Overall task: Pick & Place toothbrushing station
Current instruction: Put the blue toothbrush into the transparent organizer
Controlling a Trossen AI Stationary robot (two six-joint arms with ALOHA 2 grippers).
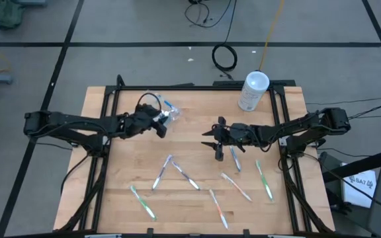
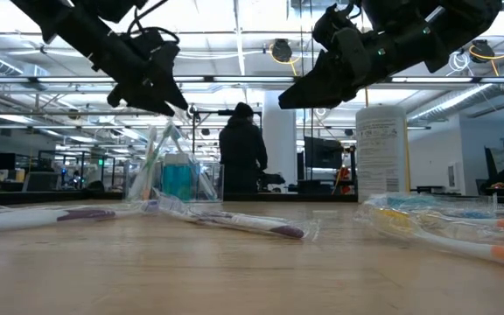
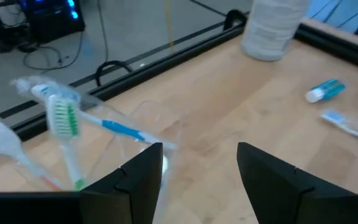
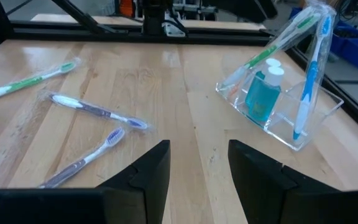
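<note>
A clear holder [image 4: 291, 118] stands on the table's far left part, also seen in the high view [image 1: 166, 114]. It contains two teal white-capped tubes [image 4: 263, 93] and a few wrapped toothbrushes [image 4: 309, 68] that lean upright in it. Several more toothbrushes [image 1: 187, 175] lie flat on the near half of the table. One teal tube [image 3: 325, 90] lies on the table to the right of centre. My left gripper [image 1: 159, 125] is open and empty in the air just above the holder [image 2: 173, 171]. My right gripper [image 1: 212, 143] is open and empty above the table's middle.
A large whitish canister [image 1: 253, 90] stands at the table's far right. A black frame [image 1: 197, 86] runs along the table's edges. A person [image 2: 241, 153] stands in the room beyond the far edge. Bare wood [image 1: 197, 112] lies between the two grippers.
</note>
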